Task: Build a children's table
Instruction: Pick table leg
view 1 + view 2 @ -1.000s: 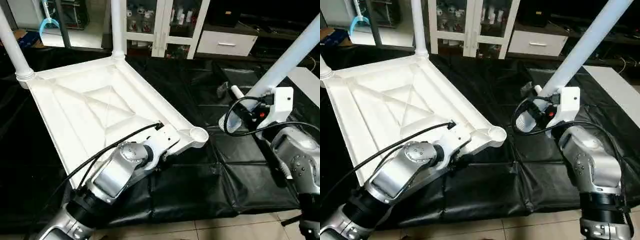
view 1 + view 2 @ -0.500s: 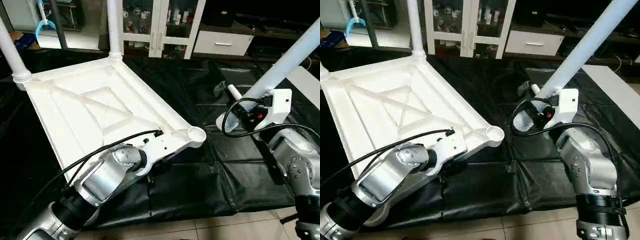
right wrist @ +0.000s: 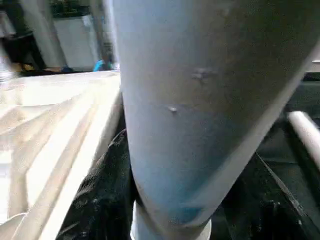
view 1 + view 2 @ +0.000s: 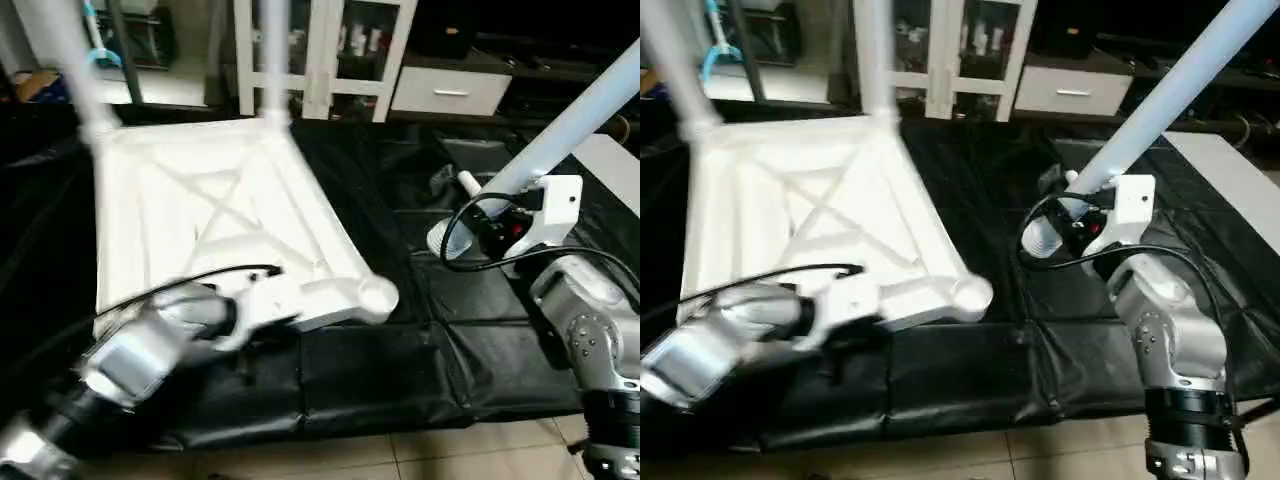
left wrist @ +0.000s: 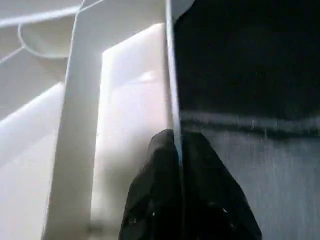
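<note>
1. Compared with a second ago, the tabletop [image 4: 215,215] is turned on the black cover [image 4: 400,370]: its two standing legs now rise further to the right in the head views, and the free corner socket [image 4: 377,294] sits a little lower. The left forearm is swung outward to the left.
2. Nearest to the camera, the left gripper [image 5: 176,150] has its jaws pressed together on the thin near rim of the tabletop; in the left wrist view one dark finger lies on each side of the rim.
3. The tabletop lies upside down on the black-covered table, with its X-ribbed underside facing up.
4. To the right, the right gripper [image 4: 1080,225] holds a loose leg [image 4: 575,115] near its thick end. The leg slants up and away to the right. Its jaws are closed around the tube, which shows large in the right wrist view.
5. The thick end of this leg hangs near the free corner socket but apart from it.
6. Further back, one standing leg [image 4: 272,60] and a second standing leg [image 4: 62,60] rise from the far corners of the tabletop.
7. Behind them stands a white cabinet [image 4: 330,50] with glass doors.
</note>
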Controlling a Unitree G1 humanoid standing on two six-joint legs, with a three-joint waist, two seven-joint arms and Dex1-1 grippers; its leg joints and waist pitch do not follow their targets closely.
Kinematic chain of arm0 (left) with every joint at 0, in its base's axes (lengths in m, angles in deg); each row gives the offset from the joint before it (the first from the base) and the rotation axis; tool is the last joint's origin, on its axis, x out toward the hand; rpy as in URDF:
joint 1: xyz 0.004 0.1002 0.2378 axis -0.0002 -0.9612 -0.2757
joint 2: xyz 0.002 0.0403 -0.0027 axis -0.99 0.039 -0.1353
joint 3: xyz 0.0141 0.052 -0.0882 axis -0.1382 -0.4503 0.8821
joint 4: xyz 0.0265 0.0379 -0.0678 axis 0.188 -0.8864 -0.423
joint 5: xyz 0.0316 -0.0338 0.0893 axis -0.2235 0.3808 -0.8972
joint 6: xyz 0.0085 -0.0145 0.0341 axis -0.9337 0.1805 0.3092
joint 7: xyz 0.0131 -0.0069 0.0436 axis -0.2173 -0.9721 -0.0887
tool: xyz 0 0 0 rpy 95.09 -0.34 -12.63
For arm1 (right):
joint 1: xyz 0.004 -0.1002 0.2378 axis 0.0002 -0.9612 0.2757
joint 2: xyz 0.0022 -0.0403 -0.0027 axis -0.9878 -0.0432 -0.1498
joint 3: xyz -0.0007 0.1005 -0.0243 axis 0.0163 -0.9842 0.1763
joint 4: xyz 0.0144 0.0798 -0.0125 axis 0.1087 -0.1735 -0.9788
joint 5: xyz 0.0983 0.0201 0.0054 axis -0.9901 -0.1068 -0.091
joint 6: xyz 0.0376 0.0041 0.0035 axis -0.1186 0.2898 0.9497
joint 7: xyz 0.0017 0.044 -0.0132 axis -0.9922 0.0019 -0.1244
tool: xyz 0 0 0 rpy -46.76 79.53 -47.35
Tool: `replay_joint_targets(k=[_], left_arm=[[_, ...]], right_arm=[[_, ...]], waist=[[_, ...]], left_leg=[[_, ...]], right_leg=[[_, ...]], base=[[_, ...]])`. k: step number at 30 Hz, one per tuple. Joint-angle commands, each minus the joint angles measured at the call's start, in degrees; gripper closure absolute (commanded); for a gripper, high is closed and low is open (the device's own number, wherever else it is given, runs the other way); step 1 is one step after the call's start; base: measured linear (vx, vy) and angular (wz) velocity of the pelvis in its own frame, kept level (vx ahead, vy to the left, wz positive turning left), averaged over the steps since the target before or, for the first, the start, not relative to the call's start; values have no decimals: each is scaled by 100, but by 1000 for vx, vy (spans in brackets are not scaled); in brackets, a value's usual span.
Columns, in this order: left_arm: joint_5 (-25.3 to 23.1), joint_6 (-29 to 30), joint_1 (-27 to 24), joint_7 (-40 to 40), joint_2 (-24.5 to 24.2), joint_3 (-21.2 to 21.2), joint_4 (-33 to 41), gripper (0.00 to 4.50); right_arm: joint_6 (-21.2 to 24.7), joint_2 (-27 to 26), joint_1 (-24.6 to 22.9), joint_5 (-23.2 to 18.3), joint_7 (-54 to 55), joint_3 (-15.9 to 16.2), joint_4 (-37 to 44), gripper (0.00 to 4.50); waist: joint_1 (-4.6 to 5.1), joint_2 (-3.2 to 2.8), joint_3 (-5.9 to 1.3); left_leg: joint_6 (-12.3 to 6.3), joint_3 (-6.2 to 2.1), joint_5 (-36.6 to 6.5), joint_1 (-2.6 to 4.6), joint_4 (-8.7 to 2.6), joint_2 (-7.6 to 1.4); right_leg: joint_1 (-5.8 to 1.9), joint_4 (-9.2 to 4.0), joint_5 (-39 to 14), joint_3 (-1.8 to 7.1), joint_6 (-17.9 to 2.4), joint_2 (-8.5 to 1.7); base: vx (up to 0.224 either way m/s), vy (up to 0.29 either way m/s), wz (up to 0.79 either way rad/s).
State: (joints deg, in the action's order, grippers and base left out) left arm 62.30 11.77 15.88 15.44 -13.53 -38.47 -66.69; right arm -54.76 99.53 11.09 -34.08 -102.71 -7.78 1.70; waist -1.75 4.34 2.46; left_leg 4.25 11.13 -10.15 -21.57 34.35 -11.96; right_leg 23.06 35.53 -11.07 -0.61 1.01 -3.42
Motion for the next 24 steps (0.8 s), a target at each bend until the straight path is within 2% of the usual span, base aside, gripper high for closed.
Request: replay_joint_targets(k=[1,4,5,6,7,8,9,10,11,12,13,15,16,17,18,19,20,22,23,24], left_arm=[[-122,100,-109,-51,-128,-2,-107,450],[-126,30,-205,-142,-388,49,41,450],[-66,-16,-229,-117,-338,151,63,450],[15,32,-237,-95,-269,249,103,450],[231,149,-243,-117,-141,420,227,420],[241,154,-243,-118,-136,427,233,402],[411,385,-236,-155,-88,537,420,402],[452,427,-231,-189,-107,558,487,390],[512,493,-226,-226,-123,585,560,388],[560,595,-217,-242,-134,611,606,381],[589,673,-213,-254,-152,629,636,367],[354,625,-168,-94,-145,562,551,343],[254,589,-158,-17,-123,532,487,343],[194,613,-155,44,-82,498,417,324],[125,684,-159,112,-49,455,356,324],[-18,722,-170,235,-15,409,275,349],[-137,701,-193,329,11,366,194,373],[-284,570,-295,394,1,260,160,362],[-269,568,-323,408,20,258,178,372],[-252,566,-354,423,41,255,199,380]], right_arm=[[161,21,-92,-243,-251,65,191,267],[337,143,-378,-242,-733,456,236,267],[293,106,-394,-237,-737,453,187,267],[245,63,-395,-255,-745,421,127,267],[96,11,-399,-258,-816,364,-45,267],[89,9,-399,-258,-819,362,-53,267],[-133,37,-408,-104,-864,364,-265,267],[-221,45,-412,-33,-861,367,-342,267],[-291,40,-418,23,-832,355,-394,267],[-304,10,-424,20,-797,335,-394,267],[-304,-22,-438,16,-785,314,-376,267],[-313,-98,-510,2,-700,281,-256,267],[-307,-135,-545,-13,-657,271,-201,267],[-313,-178,-587,-20,-605,271,-148,267],[-328,-214,-625,-14,-552,271,-115,267],[-373,-249,-666,22,-503,286,-100,267],[-418,-274,-704,52,-477,302,-83,267],[-514,-352,-760,87,-402,297,-69,267],[-529,-370,-770,82,-390,290,-60,267],[-545,-390,-780,77,-376,282,-49,267]], waist=[[52,-97,-280],[50,-99,-280],[67,-135,-273],[67,-120,-281],[67,-199,-300],[81,-169,-297],[81,-159,-294],[66,-281,-289],[91,-239,-290],[73,-287,-300],[76,-277,-295],[72,-273,-296],[65,-304,-298],[56,-331,-304],[59,-323,-297],[37,-387,-304],[44,-373,-292],[25,-425,-287],[30,-396,-283],[25,-412,-285]], left_leg=[[343,-60,-1665,148,-436,-90],[313,-64,-1573,129,-442,-97],[319,-56,-1557,112,-441,-87],[324,-61,-1515,106,-436,-85],[346,-63,-1480,119,-432,-78],[336,-49,-1503,127,-424,-79],[320,-51,-1486,119,-421,-75],[341,-62,-1458,139,-423,-84],[335,-54,-1454,127,-419,-80],[338,-60,-1432,137,-419,-76],[303,-53,-1346,127,-413,-69],[227,-40,-1227,116,-404,-60],[200,-42,-1203,114,-401,-58],[197,-44,-1156,118,-395,-58],[197,-37,-1174,122,-401,-60],[225,-50,-1210,133,-404,-65],[252,-51,-1347,136,-414,-65],[300,-63,-1544,156,-423,-65],[309,-66,-1609,134,-430,-60],[313,-75,-1626,128,-433,-59]], right_leg=[[-97,-444,-1619,135,-713,-233],[-123,-430,-1444,135,-769,-240],[-128,-439,-1371,145,-817,-249],[-140,-430,-1341,142,-835,-252],[-138,-400,-1242,142,-910,-252],[-124,-423,-1243,140,-936,-246],[-142,-417,-1241,141,-975,-243],[-129,-398,-1137,144,-1037,-256],[-147,-404,-1049,137,-1086,-241],[-157,-392,-979,134,-1117,-239],[-171,-380,-835,132,-1160,-229],[-189,-384,-743,138,-1186,-227],[-199,-381,-754,139,-1183,-230],[-204,-380,-737,141,-1180,-237],[-195,-395,-770,142,-1174,-231],[-195,-387,-794,139,-1169,-239],[-183,-410,-942,133,-1145,-232],[-168,-432,-1157,134,-1100,-238],[-176,-443,-1281,133,-1065,-242],[-187,-443,-1340,133,-1048,-250]], base=[[0,0,0],[0,0,0],[0,0,0],[0,0,0],[0,0,0],[0,0,0],[0,0,0],[0,0,0],[0,0,0],[0,0,0],[0,0,0],[0,0,0],[0,0,0],[0,0,0],[0,0,0],[0,0,0],[0,0,0],[0,0,0],[0,0,0],[0,0,0]])
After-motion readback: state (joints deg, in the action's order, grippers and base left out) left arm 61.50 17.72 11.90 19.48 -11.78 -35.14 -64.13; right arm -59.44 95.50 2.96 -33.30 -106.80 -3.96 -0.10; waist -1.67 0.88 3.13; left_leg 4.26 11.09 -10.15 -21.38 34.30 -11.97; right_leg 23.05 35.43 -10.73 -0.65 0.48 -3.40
